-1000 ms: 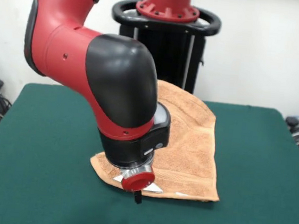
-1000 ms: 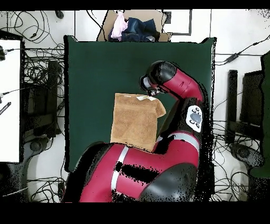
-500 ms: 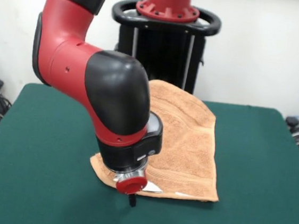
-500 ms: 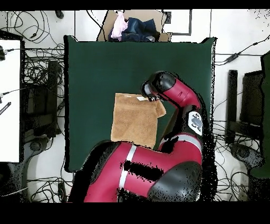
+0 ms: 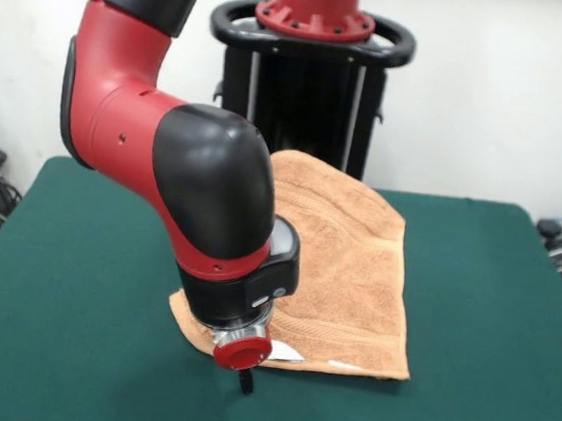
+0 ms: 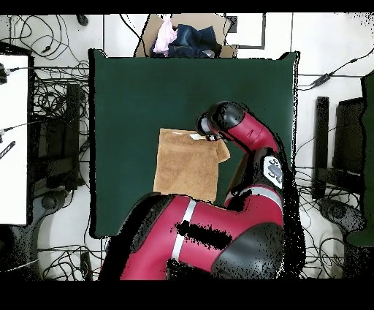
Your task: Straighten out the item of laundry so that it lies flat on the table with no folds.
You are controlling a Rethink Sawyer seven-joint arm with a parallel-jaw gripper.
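1. My pincer (image 5: 246,381) is well above the table, right at the near edge of the towel (image 5: 350,268), by the corner on the left in the front view. I see only one thin dark tip poking down under my red wrist cap. I cannot tell if my pincer is open or closed, or if it has any cloth in it.

2. The towel lies near the middle of the green table (image 5: 75,350), and my big arm covers part of it. One side looks doubled over, with a curved edge running across the top. A small white label (image 6: 196,136) sits near the corner by my pincer.

3. If I pinch too high, I think I will miss the cloth and grab only air.

4. If I pinch too low, I may catch the green table cover too and lift it with the towel.

5. If I grab both layers at once, the fold will stay when I pull.

6. If I pull hard or fast, the whole towel could slide instead of opening, and bunch up more.

7. My arm partly hides the corner from the front camera, so I may not see a slip in time.
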